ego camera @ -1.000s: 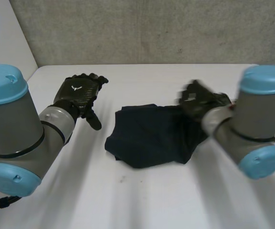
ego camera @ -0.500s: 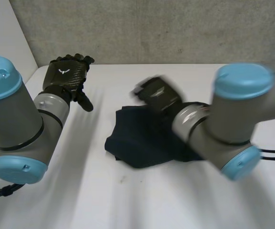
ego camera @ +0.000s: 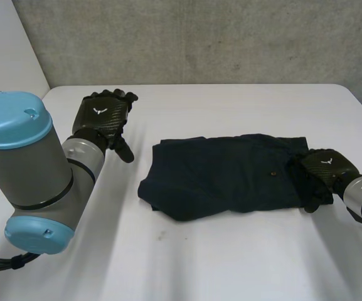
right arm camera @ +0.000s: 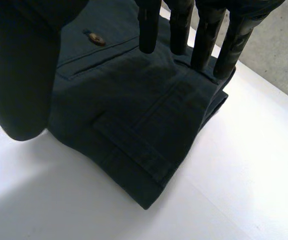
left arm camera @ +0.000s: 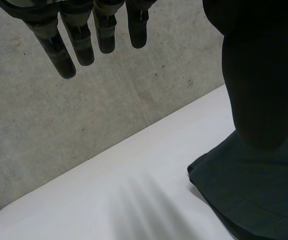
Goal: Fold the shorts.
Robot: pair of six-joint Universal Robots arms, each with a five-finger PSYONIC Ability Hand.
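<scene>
Dark navy shorts (ego camera: 224, 175) lie folded flat on the middle of the white table (ego camera: 231, 263). My right hand (ego camera: 324, 168) sits at their right end, open, with straight fingers (right arm camera: 148, 30) hovering over the folded edge of the shorts (right arm camera: 134, 115) near a pocket and a brown button (right arm camera: 97, 39); nothing is gripped. My left hand (ego camera: 102, 119) hangs open above the table, apart from the shorts on their left. Its straight fingers (left arm camera: 84, 45) point toward the wall, and a corner of the shorts (left arm camera: 253, 190) lies beside its thumb.
A grey concrete wall (ego camera: 199, 37) runs behind the table's far edge. Bare white tabletop surrounds the shorts, in front and on both sides. My left arm's large elbow (ego camera: 30, 169) stands over the table's near left part.
My right hand, shut a second ago over the shorts, has opened, swung across them and pulled back to their right end. The left hand shifted slightly and stays open.
</scene>
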